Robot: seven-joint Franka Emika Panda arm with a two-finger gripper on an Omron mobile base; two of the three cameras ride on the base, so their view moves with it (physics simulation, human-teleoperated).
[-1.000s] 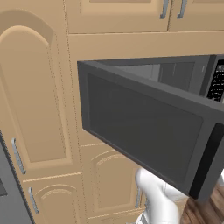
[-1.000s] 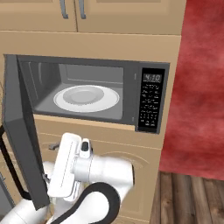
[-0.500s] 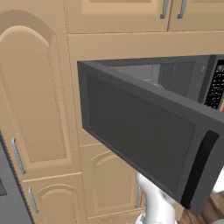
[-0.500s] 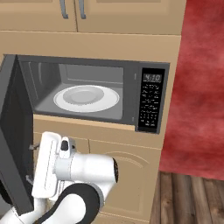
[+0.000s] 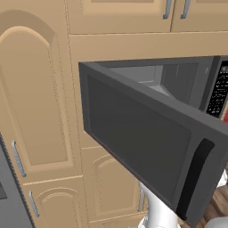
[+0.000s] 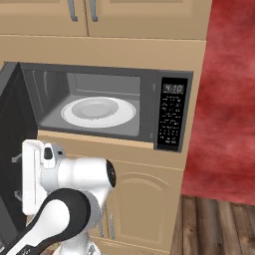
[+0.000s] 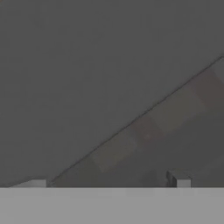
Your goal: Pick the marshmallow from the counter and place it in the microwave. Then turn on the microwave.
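Arm folded low beside microwave [image 6: 149, 112], end effector [image 7: 107, 183] fingers apart against its door [image 5: 147, 147], door swung further open than before

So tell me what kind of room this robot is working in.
A simulated home kitchen, most likely: a built-in microwave with its door swung open and a white plate inside, set into tan wooden cabinets with silver handles, over a wood plank floor.
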